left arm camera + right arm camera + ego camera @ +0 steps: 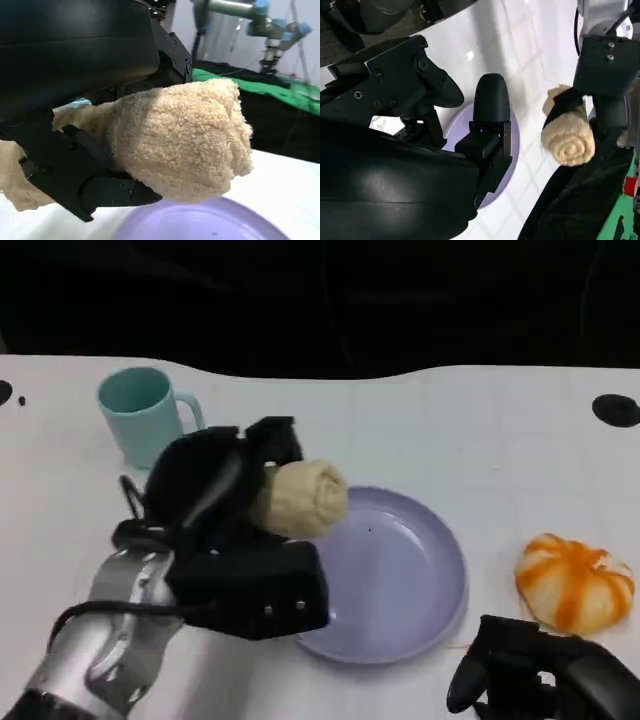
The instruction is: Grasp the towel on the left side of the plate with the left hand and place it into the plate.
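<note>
the left hand (225, 495), black and blocky on a silver forearm, grasps the towel (300, 498), a cream terry roll with a nubbly, looped pile, rolled into a fat cylinder. in the head view the roll sticks out to the right of the fingers and hangs over the left rim of the plate (400, 580), clear of the table. the left wrist view shows the same roll close up (185, 145), its rounded end bulging past the black fingers (100, 185) that clamp it from both sides, with the smooth lavender plate (210, 225) curving below it and not touching it. the plate is round, shallow and glossy, pale purple, with a raised lip. from the right wrist view the towel's spiral end (570, 135) is seen, gripped by the left hand (605, 70) above the white table. the right hand (530, 675) hovers above the near right of the table, its fingers curled slightly with nothing in them, though whether they are closed i cannot tell. just beyond it lies a puffy orange-and-white striped soft toy (575, 582), right of the plate. a smooth teal mug (145, 415) with a handle stands upright at the far left on the white table (480, 440).
</note>
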Controlling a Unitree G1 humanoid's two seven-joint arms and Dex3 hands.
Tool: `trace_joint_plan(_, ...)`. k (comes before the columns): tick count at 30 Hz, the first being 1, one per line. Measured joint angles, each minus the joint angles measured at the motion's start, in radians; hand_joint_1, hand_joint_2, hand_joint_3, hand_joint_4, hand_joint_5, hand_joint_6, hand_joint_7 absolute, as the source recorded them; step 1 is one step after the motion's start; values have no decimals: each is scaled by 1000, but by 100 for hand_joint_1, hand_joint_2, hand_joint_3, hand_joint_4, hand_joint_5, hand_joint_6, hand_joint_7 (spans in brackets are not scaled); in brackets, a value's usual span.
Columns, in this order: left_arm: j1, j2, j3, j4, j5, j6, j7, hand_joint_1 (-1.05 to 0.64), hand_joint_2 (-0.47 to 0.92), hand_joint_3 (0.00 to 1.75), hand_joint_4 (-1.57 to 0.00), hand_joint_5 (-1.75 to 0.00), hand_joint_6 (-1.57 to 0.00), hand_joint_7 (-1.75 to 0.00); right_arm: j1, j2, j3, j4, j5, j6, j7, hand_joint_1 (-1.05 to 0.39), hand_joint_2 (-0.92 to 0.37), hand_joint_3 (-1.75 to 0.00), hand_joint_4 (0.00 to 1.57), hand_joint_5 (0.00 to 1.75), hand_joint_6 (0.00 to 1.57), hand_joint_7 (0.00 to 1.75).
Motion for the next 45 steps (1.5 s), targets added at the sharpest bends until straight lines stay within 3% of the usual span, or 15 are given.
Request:
trace_joint_plan(5,-22,-54,-51,30,29,0,-5,-17,53,77,-91,-175,-65,-175,7,0,0,0,1,-3,3,-1,-58,-115,73,175,61,149)
trace_joint_plan(13,-64,-142,-119,96,63,17,-11,-18,58,77,-92,-175,-65,-172,23,-1,0,-1,-3,-18,10,2,-58,-116,74,175,62,149)
trace_joint_plan(17,-84,-176,-140,132,63,17,-11,-17,53,92,-91,-175,-71,-154,28,0,0,-4,2,-18,10,1,-58,-117,74,175,62,149)
trace_joint_plan(18,-88,-181,-141,139,63,16,-11,-18,53,92,-90,-175,-76,-136,28,0,0,-4,2,-18,10,0,-58,-117,74,175,62,149)
trace_joint_plan(22,-92,-191,-143,155,54,17,-34,-20,60,83,-78,-175,-83,-95,28,0,4,-5,-4,-18,8,-1,-56,-117,75,175,63,149)
trace_joint_plan(24,-94,-191,-143,154,49,22,-76,-25,69,64,-70,-143,-81,-72,26,0,5,-5,-8,-18,8,-2,-56,-118,76,175,64,149)
trace_joint_plan(26,-94,-187,-145,152,50,35,-112,-30,85,31,-64,-129,-77,-41,25,0,7,-5,-8,-18,8,-2,-56,-119,77,175,64,149)
trace_joint_plan(27,-94,-181,-147,148,51,38,-132,-34,89,25,-61,-120,-72,-30,24,0,7,-5,-8,-18,8,-2,-56,-119,77,175,64,149)
trace_joint_plan(29,-97,-166,-159,132,62,59,-185,-47,91,20,-54,-70,-59,-9,23,0,7,-5,-7,-19,8,-1,-55,-120,77,175,64,149)
trace_joint_plan(32,-110,-142,-190,98,103,106,-272,-60,92,18,-48,-31,-44,-1,23,-1,7,-4,-9,-30,10,0,-56,-121,77,175,64,149)
trace_joint_plan(39,-119,-122,-212,57,130,132,-349,-83,92,18,-27,-13,-17,0,18,-2,7,6,-13,-52,13,-2,-55,-119,75,175,65,148)
trace_joint_plan(45,-119,-119,-212,30,134,131,-352,-91,92,21,-24,-12,-15,-1,15,-2,5,23,-9,-60,18,-1,-56,-120,75,175,64,147)
